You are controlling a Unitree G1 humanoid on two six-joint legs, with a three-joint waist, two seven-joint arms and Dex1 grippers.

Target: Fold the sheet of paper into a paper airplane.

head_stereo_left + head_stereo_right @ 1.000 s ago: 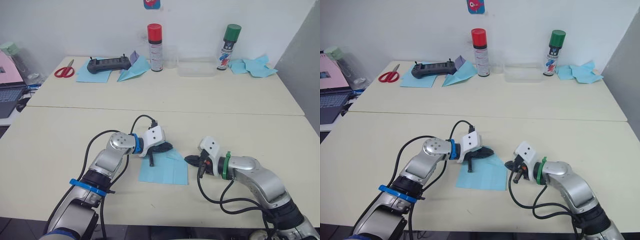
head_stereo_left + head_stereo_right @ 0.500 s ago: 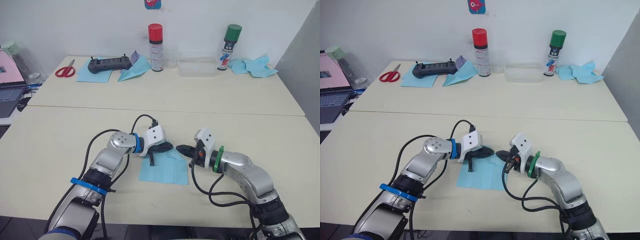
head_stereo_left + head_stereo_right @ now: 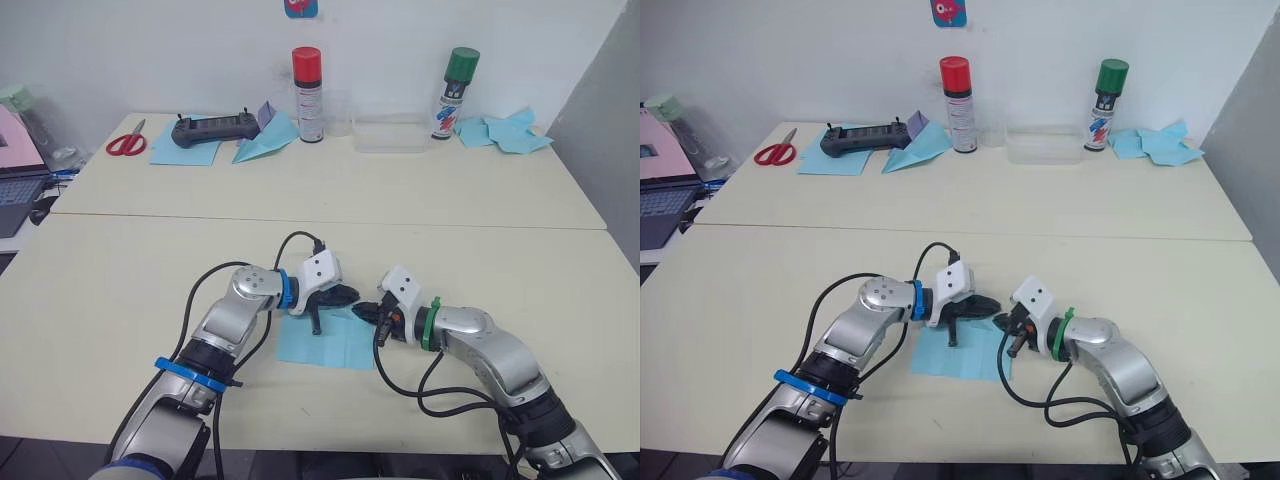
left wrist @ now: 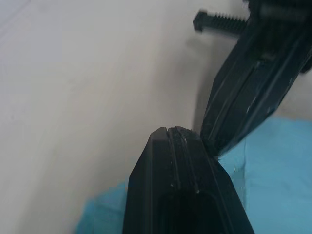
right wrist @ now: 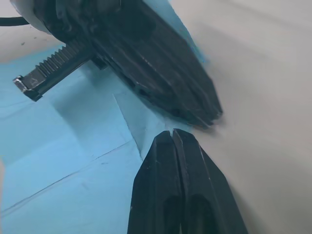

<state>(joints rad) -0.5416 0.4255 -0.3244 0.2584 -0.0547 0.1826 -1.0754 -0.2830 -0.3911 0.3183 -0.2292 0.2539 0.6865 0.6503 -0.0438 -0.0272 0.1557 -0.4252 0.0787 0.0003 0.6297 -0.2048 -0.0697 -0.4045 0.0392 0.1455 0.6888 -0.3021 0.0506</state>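
Note:
The light-blue sheet of paper [image 3: 325,341] lies flat on the near table, with straight crease lines [image 5: 73,161] across it; the paper airplane is on the far table. My left gripper [image 3: 346,295] is shut, and its fingers rest on the sheet's far right corner. My right gripper [image 3: 364,311] is also shut, with its tips at the sheet's right edge, almost touching the left gripper. In the left wrist view my shut left gripper [image 4: 166,130] lies over the sheet [image 4: 273,190]. In the right wrist view my shut right gripper [image 5: 173,134] sits just beside the left fingers [image 5: 161,78].
On the far table stand a red-capped can [image 3: 307,82], a green-capped can [image 3: 448,94] and a clear box [image 3: 390,136]. There too are a controller [image 3: 212,128], scissors [image 3: 126,144], the blue paper plane [image 3: 262,141] and crumpled blue paper [image 3: 506,132]. A laptop [image 3: 14,172] sits at the left.
My right gripper has barely moved and is still at the sheet's right edge, close to the left gripper. The left gripper has shifted slightly right along the sheet's far edge.

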